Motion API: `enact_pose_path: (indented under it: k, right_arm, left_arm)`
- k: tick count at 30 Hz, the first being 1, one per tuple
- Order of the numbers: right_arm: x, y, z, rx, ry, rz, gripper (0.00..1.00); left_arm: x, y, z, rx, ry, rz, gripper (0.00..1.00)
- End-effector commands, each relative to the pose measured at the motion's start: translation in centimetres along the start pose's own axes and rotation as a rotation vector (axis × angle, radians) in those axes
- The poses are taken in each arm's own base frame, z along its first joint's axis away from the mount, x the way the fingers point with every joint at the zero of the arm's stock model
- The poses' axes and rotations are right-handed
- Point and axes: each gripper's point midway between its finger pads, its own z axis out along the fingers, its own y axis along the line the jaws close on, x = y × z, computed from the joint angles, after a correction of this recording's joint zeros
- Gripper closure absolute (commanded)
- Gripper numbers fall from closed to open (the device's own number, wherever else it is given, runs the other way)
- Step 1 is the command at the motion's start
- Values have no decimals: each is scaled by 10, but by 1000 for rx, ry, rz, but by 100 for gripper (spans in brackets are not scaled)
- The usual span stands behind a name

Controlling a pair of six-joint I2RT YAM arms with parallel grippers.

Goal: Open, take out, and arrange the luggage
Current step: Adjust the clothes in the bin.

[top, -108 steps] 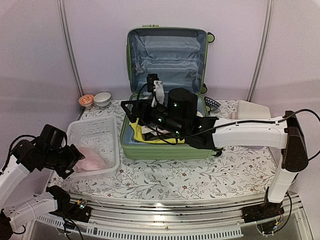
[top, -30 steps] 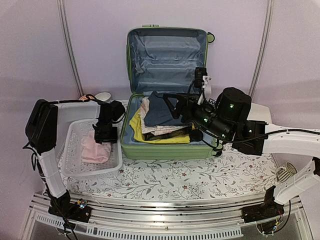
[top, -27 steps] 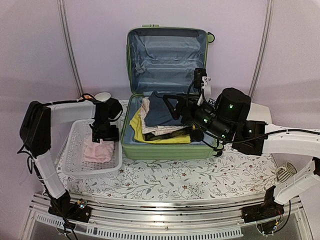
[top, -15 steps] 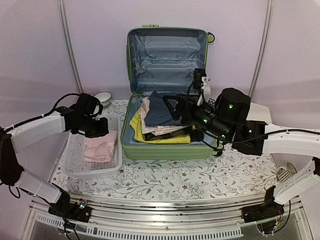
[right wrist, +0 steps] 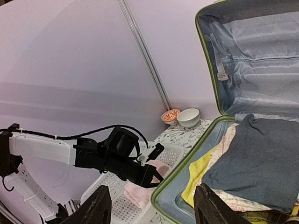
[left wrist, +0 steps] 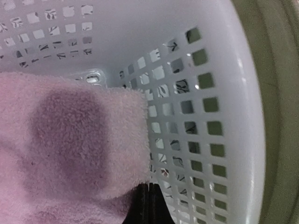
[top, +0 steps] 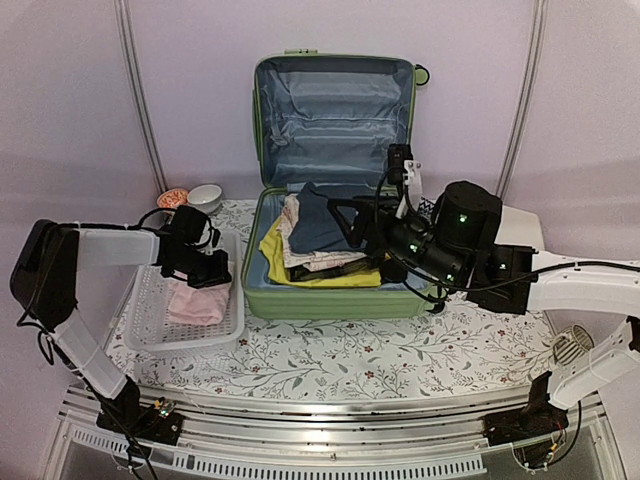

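Observation:
The luggage [top: 330, 300], a light-green suitcase, lies open on the table with its lid [top: 335, 115] upright at the back. A dark blue-grey garment [top: 320, 220], a yellow cloth and a patterned cloth fill its base. My right gripper [top: 350, 240] hangs open over these clothes, holding nothing; in the right wrist view its fingers [right wrist: 100, 205] frame the suitcase's left rim [right wrist: 187, 168]. My left gripper [top: 222, 280] is shut, low inside the white basket [top: 150, 310]. Its tips [left wrist: 150, 205] meet at the corner of the pink towel [left wrist: 70, 149], nothing visible between them.
An orange bowl [top: 173, 198] and a white bowl [top: 206, 195] stand behind the basket. A small patterned box [top: 425, 208] and a white object [top: 505, 218] lie right of the suitcase. The floral tablecloth [top: 350, 350] runs along the front. The basket wall [left wrist: 196, 140] touches the suitcase's side.
My left gripper has shut and moved over the basket toward its right side, by the pink towel. The right arm has moved to the right over the suitcase.

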Motion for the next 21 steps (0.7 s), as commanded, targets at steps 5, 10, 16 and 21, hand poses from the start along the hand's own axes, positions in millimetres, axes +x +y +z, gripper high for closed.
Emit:
enact_pose_path:
  k: [5,10,16,21]
  right_arm:
    - [27,-31,-22,92,98,-60,38]
    - [52,-53,-25,108,236,-68,37]
    - [67,-75,-33,115,341,-69,35]
    - [79,-88,-37,118,443,-88,34]
  left_arm:
    - [2,14,30,-3,-35,-22,100]
    - [1,5,21,40,-43,7,100]
    - [-6,-19,-36,80,-101,93,80]
    - [26,-31,-68,54,-51,147,74]
